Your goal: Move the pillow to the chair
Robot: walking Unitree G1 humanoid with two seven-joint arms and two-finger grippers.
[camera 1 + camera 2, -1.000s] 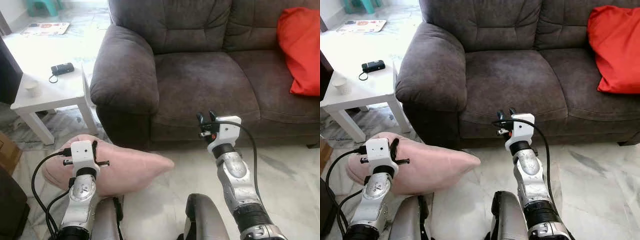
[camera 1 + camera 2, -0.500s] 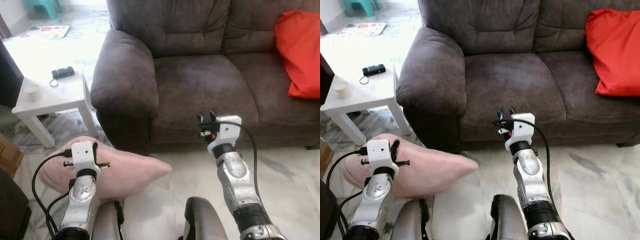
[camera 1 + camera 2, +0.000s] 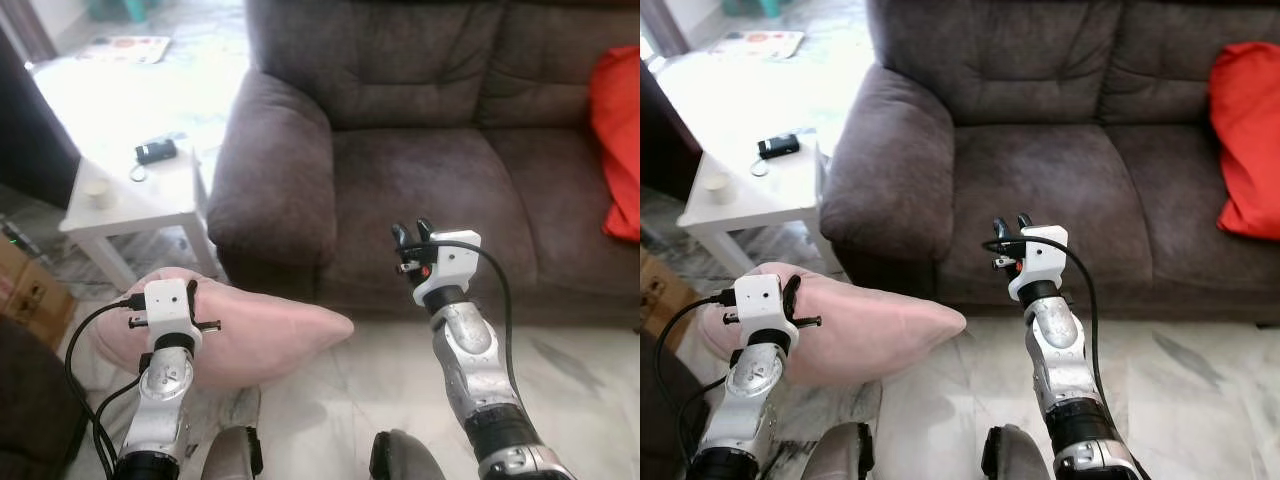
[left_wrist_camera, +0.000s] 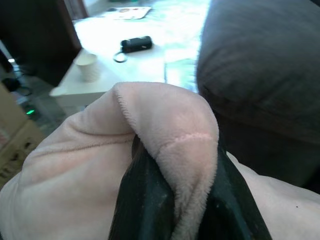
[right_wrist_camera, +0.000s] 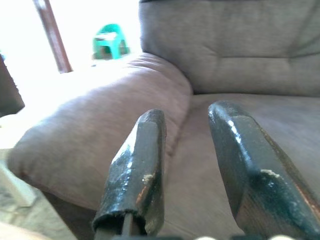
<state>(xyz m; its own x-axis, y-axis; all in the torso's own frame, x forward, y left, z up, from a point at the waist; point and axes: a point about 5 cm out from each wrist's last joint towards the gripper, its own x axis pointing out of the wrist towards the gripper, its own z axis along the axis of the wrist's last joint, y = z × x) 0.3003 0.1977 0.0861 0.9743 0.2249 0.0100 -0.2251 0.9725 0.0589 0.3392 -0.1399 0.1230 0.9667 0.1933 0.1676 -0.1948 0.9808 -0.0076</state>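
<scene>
The soft pale-pink plush pillow point(image 3: 255, 335) hangs low above the marbled tile floor point(image 3: 590, 370), in front of the left armrest of the dark grey-brown fabric sofa point(image 3: 400, 190), its pointed corner reaching toward the middle of the scene. The left gripper point(image 4: 175, 200) is clamped on a bunched fold of the pillow's upper edge; in the left wrist view the two black fingers point(image 4: 142, 200) pinch the fleece tightly between them, and from the head the white wrist block sits over the pillow's left half. The right gripper point(image 3: 411, 233) is raised in front of the sofa's left seat cushion, holding nothing; the right wrist view shows its fingers point(image 5: 137, 175) apart, with the sofa's armrest and seat cushion beyond them. Beside the sofa's left armrest stands a small white square worktop point(image 3: 150, 195), which carries a small black device with a cord point(image 3: 156, 152) near its far edge and a small pale paper cup point(image 3: 97, 192) near its left edge. A bright red cushion point(image 3: 618, 150) leans at the right end of the sofa seat, well apart from both grippers. A brown cardboard box point(image 3: 25, 290) sits on the floor at the left, just beyond the worktop's near left corner
</scene>
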